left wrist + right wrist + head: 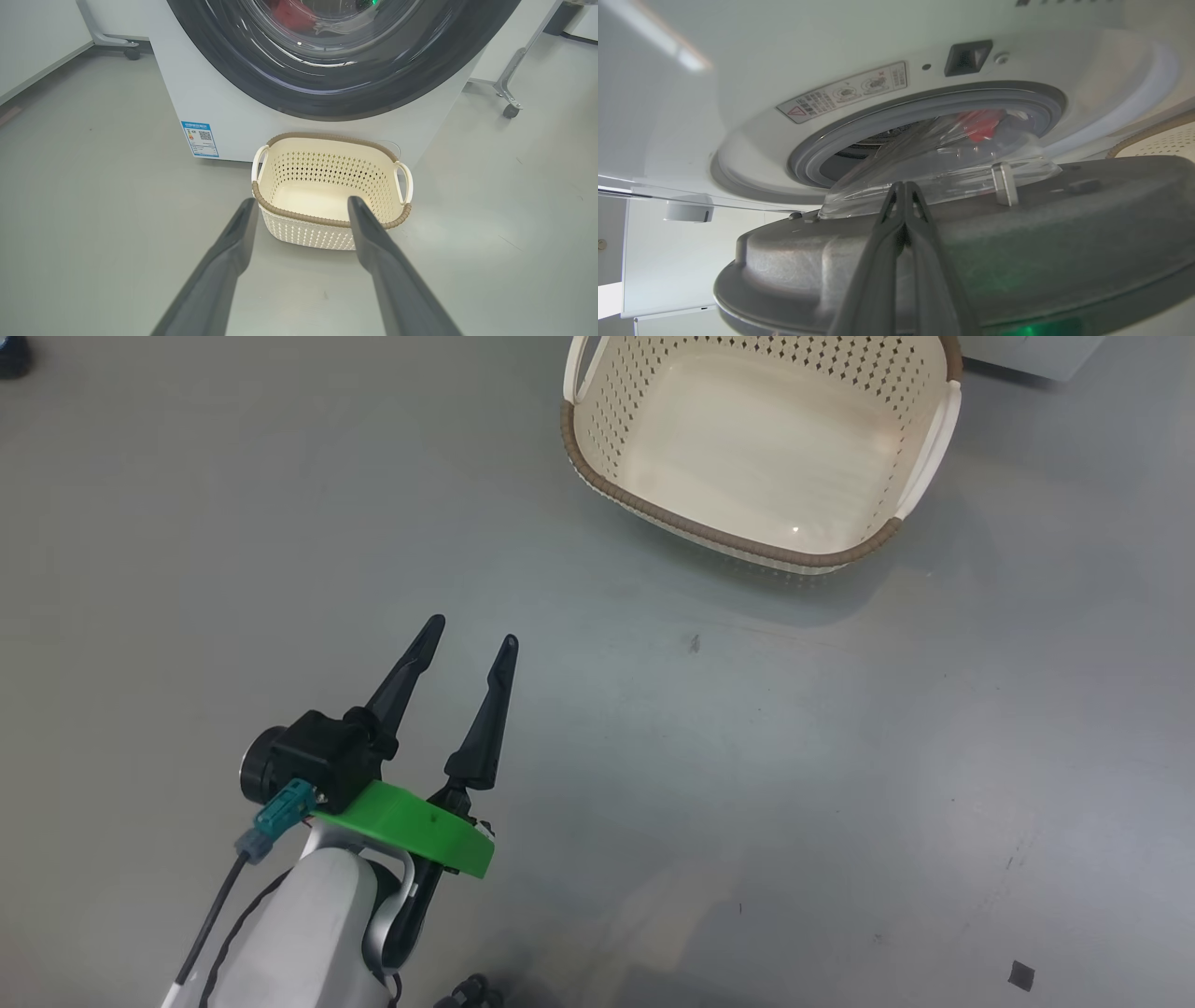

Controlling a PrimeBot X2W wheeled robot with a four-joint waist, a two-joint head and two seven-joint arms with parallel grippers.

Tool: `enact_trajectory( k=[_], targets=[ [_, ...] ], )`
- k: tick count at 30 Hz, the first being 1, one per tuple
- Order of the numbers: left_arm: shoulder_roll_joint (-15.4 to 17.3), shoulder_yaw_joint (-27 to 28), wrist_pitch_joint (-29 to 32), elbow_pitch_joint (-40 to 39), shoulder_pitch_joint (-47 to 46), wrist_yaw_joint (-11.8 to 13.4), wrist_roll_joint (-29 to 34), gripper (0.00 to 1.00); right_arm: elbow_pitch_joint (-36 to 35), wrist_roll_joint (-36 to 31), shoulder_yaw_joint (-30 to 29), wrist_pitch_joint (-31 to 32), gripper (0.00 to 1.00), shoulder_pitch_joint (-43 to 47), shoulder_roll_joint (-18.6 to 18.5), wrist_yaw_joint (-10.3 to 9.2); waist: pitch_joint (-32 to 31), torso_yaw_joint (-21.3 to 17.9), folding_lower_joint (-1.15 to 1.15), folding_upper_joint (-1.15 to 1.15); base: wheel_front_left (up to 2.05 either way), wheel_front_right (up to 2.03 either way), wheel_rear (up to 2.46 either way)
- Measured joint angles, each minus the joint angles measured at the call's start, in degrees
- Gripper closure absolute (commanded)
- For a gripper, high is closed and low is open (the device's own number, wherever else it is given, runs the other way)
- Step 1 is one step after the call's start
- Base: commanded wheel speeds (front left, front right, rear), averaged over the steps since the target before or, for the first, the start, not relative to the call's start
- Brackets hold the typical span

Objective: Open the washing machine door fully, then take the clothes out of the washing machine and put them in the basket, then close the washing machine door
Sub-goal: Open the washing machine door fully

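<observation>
The left gripper [472,631] is being held wide apart and empty over the grey floor [747,756], with the empty basket [709,527] at one o'clock in the head view. In the right wrist view, the right gripper [901,185] is being held closed on nothing at the ajar washing machine door [1064,224]. Beyond it, red clothes [978,126] are being shown inside the washing machine [738,93].

You've got grey floor [840,756] with a small dark square mark [1021,975]; left wrist view: one castered metal leg [112,40] upper left, second castered leg [518,58] upper right.
</observation>
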Motion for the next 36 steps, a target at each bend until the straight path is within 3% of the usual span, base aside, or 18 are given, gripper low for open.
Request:
enact_trajectory(
  k=[36],
  targets=[
    [0.03, 2.48, 0.0, 0.83, 0.79, 0.01, 2.75, 0.0, -0.55, 2.26, 2.18, 7.76, 1.0, 10.08, 5.22, 0.08, -5.62, -4.61, 0.0, 0.0, 0.0, 0.0, 0.0]
  ],
)
